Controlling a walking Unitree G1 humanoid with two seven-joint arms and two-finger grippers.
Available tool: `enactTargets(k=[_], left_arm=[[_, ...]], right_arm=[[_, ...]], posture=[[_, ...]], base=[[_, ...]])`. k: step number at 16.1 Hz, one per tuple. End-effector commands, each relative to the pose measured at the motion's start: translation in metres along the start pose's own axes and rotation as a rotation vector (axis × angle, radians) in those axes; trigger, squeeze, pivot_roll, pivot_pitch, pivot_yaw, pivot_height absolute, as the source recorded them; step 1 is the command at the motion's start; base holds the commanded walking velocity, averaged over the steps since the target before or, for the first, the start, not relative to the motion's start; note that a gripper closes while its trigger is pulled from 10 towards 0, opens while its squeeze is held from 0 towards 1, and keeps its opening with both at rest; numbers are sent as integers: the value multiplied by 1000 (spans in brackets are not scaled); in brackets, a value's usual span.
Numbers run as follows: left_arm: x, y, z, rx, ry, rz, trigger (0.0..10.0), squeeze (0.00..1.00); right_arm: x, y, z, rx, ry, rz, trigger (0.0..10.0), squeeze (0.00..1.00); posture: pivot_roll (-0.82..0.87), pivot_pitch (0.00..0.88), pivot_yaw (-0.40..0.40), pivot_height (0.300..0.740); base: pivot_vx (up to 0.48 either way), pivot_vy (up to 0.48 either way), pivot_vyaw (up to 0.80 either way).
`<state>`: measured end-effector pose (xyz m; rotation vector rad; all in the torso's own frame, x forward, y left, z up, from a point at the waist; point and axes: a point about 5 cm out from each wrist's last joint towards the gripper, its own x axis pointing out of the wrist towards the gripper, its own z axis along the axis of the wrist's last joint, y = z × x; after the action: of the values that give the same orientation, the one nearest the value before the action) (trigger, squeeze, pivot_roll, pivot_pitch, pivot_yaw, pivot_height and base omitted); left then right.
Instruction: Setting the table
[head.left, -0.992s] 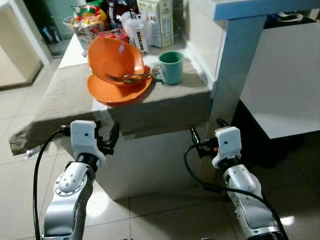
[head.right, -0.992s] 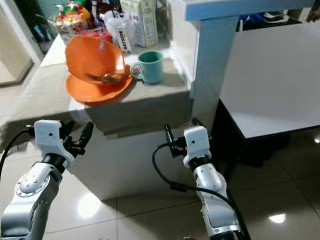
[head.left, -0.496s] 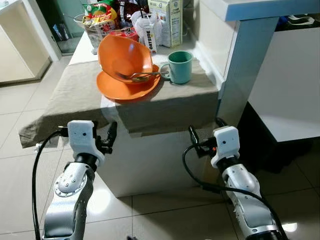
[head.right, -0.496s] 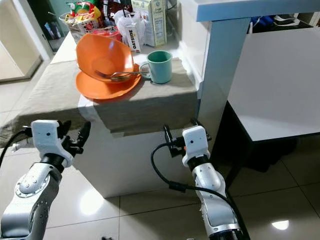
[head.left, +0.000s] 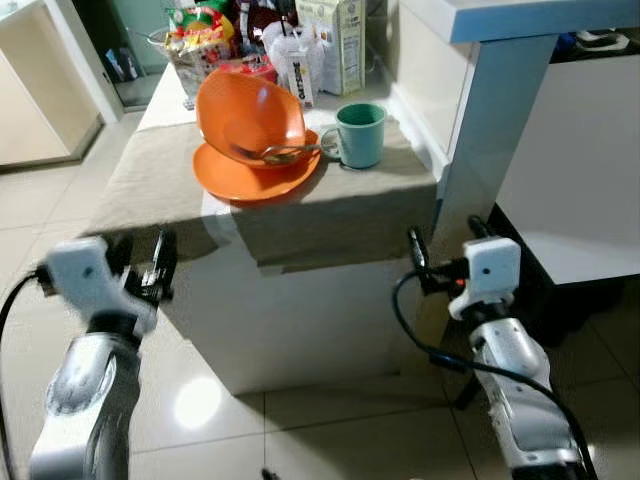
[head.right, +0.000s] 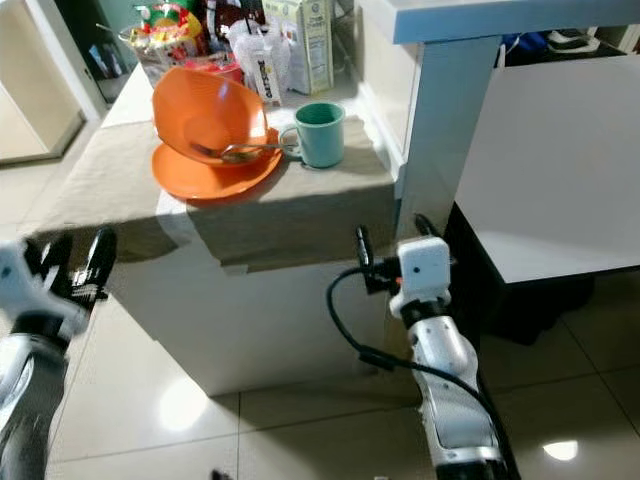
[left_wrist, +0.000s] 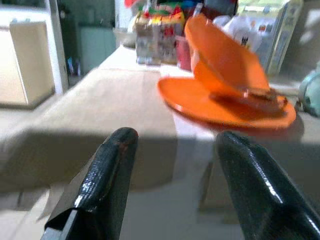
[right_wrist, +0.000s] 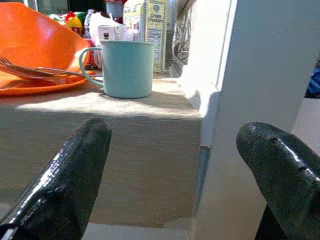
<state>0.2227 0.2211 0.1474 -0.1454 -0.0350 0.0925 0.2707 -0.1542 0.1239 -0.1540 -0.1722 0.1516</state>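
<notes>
- While both of my arms hang low in front of the worktop (head.left: 330, 215), nothing is in hand: my left end effector (head.left: 140, 262) has its fingers parted and empty, and my right end effector (head.left: 440, 252) is spread wide and empty too.
- On the beige cloth covering the worktop lies an orange plate (head.left: 255, 178), with an orange bowl (head.left: 250, 112) tipped up on it and leaning left.
- Across the plate's right rim rests a metal fork (head.left: 285, 153), its handle pointing at the teal mug (head.left: 361, 134) just beside the plate.
- At the far end stand a carton (head.left: 338, 40), snack packets and a small basket.
- I judge the bowl and plate to be light, stiff and rather slick, probably plastic; the tilted bowl could rock or slide, so I would pinch its raised rim.
- The mug looks rigid and steady; my right end effector could close across its body or take the handle on its left side.
- The fork is thin and may skid off if the plate is moved first.
</notes>
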Motion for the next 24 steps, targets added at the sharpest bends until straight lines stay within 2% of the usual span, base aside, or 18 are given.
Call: enactTargets(k=[1, 2, 3, 4, 5, 6, 8, 12, 15, 17, 21, 24], left_arm=[[-6, -3, -1, -9, 16, -9, 10000, 0], [-10, -5, -5, -15, 30, -7, 10000, 0], [-20, -1, -10, 1, 53, 4, 10000, 0], [-49, 9, -27, 12, 141, 47, 10000, 0], [-61, 8, -33, 26, 172, 41, 10000, 0], [-63, 7, -35, 38, 175, 45, 10000, 0], [-56, 7, -28, 55, 141, 52, 10000, 0], [-44, -6, -15, 70, 81, 1, 10000, 0], [-33, -15, -7, 81, 33, -20, 10000, 0], [-31, -15, -6, 82, 27, -23, 10000, 0], [-31, -18, -5, 75, 17, -18, 10000, 0], [-30, -19, -4, 63, 10, -2, 10000, 0]], right_arm=[[1, 2, 5, 12, -12, 9, 10000, 0], [1, 2, 5, 13, -11, 12, 10000, 0], [-4, 3, 4, 19, 4, 32, 10000, 0], [-24, 9, -3, 9, 66, 115, 10000, 0], [-33, 9, -7, 6, 99, 133, 10000, 0], [-39, 8, -11, 4, 122, 137, 10000, 0], [-38, 7, -11, 1, 121, 140, 10000, 0], [-34, 11, -8, -3, 94, 140, 10000, 0], [-45, 19, -23, -4, 122, 140, 10000, 0], [-46, 19, -26, -6, 119, 135, 10000, 0], [-38, 7, -19, -20, 90, 124, 10000, 0], [-34, 9, -17, -24, 78, 128, 10000, 0]], posture=[[-164, 0, 130, 740], [-163, 0, 128, 740], [-159, 0, 119, 740], [-154, 0, 114, 740], [-152, 0, 108, 740], [-144, 4, 101, 740], [-138, 2, 96, 740], [-136, 0, 99, 740], [-137, 0, 103, 740], [-138, 0, 105, 740], [-142, 0, 106, 740], [-139, 0, 104, 740]], base=[[0, 0, 0], [0, 0, 0], [0, 0, 0], [0, 0, 0], [0, 0, 0], [0, 0, 0], [0, 0, 0], [129, 0, 0], [419, 91, 0], [450, 0, 0], [449, 0, 0], [441, 0, 0]])
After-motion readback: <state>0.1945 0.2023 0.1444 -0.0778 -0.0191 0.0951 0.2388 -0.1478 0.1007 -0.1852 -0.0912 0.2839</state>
